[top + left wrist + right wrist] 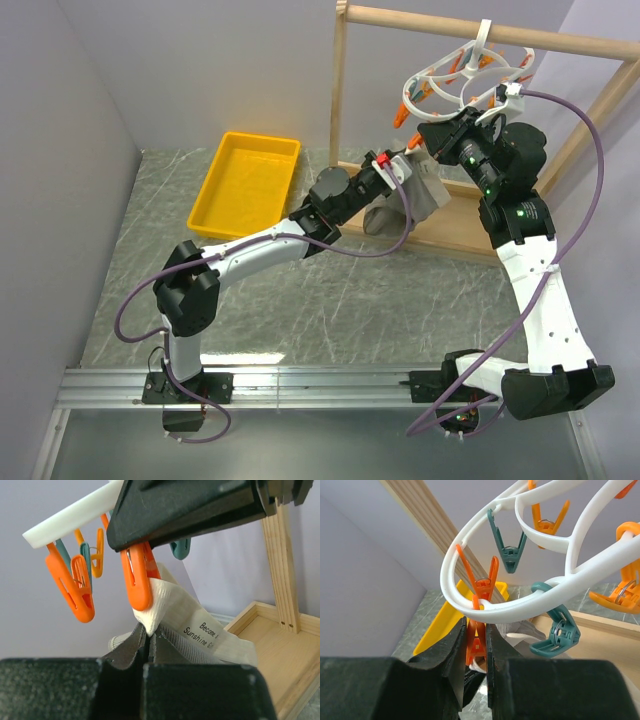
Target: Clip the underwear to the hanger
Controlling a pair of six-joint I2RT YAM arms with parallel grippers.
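The white ring hanger (468, 72) hangs by its hook from the wooden rod. My right gripper (476, 630) is shut on one orange clothespin (478, 641) below the ring (520, 605), a finger pressing each side. My left gripper (147, 637) is shut on the grey underwear (200, 625) just under its beige waistband. It holds the waistband's corner up against the lower tip of that orange clothespin (139, 582). I cannot tell whether the pin bites the fabric. From above, the underwear (425, 195) droops below both grippers.
A yellow tray (248, 185) lies on the table at the back left. The wooden rack's rod (560, 38), posts and base board (270, 645) surround the hanger. Other orange and teal pins (555, 632) dangle from the ring close to my fingers.
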